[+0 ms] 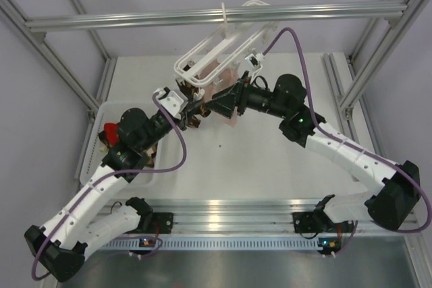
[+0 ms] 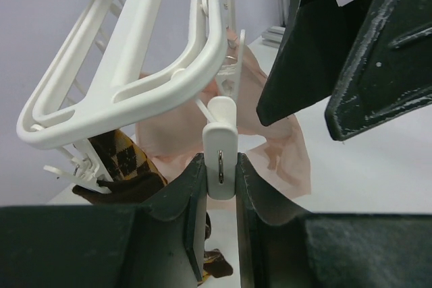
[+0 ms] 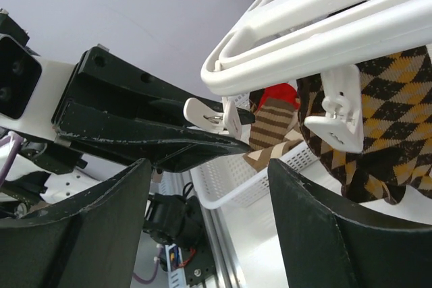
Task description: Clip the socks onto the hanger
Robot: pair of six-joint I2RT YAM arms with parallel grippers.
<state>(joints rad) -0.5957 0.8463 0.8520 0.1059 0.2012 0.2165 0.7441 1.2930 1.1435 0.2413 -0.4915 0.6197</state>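
Observation:
The white hanger (image 1: 219, 45) hangs from the rail, tilted. My left gripper (image 2: 221, 173) is shut on one of its white clips (image 2: 221, 153), at its near end (image 1: 191, 108). A brown and tan diamond-patterned sock (image 2: 125, 163) hangs from a neighbouring clip and also shows in the right wrist view (image 3: 391, 119). A brown and tan striped sock (image 3: 270, 133) shows beyond it; I cannot tell what holds it. My right gripper (image 3: 209, 166) (image 1: 217, 104) is open and empty, just under the hanger (image 3: 324, 25) and facing the left gripper's fingers (image 3: 135, 129). In the top view it is beside the left gripper.
Plain pale pink socks (image 2: 270, 133) hang from the hanger behind the clip. A white basket (image 1: 94, 146) with a red item (image 1: 110, 131) stands at the left. The grey aluminium rail (image 1: 216, 15) spans the back. Frame posts stand at both sides.

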